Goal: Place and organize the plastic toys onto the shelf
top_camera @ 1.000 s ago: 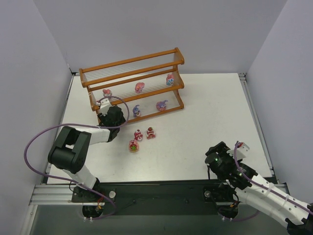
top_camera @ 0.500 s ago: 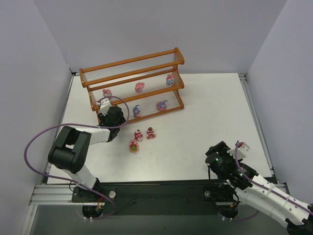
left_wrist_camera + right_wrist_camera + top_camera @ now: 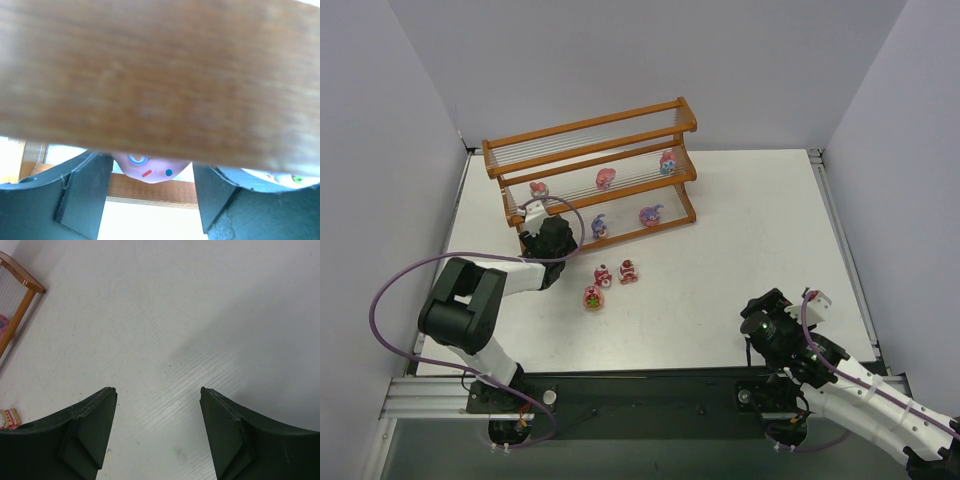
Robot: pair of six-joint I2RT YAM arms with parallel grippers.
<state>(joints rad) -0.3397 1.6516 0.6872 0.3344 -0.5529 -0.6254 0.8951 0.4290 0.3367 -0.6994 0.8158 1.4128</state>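
Observation:
The shelf (image 3: 590, 170) stands at the back left, an orange-brown stepped rack. Three plastic toys sit on its middle tier (image 3: 539, 189) (image 3: 606, 178) (image 3: 667, 162) and two on the bottom tier (image 3: 599, 226) (image 3: 651, 214). Three more stand on the table (image 3: 603, 274) (image 3: 628, 271) (image 3: 592, 297). My left gripper (image 3: 542, 236) is pushed in at the shelf's lower left. In its wrist view a shelf bar (image 3: 160, 75) fills the top. Below it a pink toy (image 3: 150, 171) shows between the wide-apart fingers (image 3: 85, 195). My right gripper (image 3: 157, 395) is open and empty over bare table.
Grey walls close in the white table (image 3: 750, 230) on the left, back and right. A purple cable (image 3: 395, 290) loops beside the left arm. The right arm lies low at the near right, far from the shelf, whose corner (image 3: 27, 285) shows in its wrist view.

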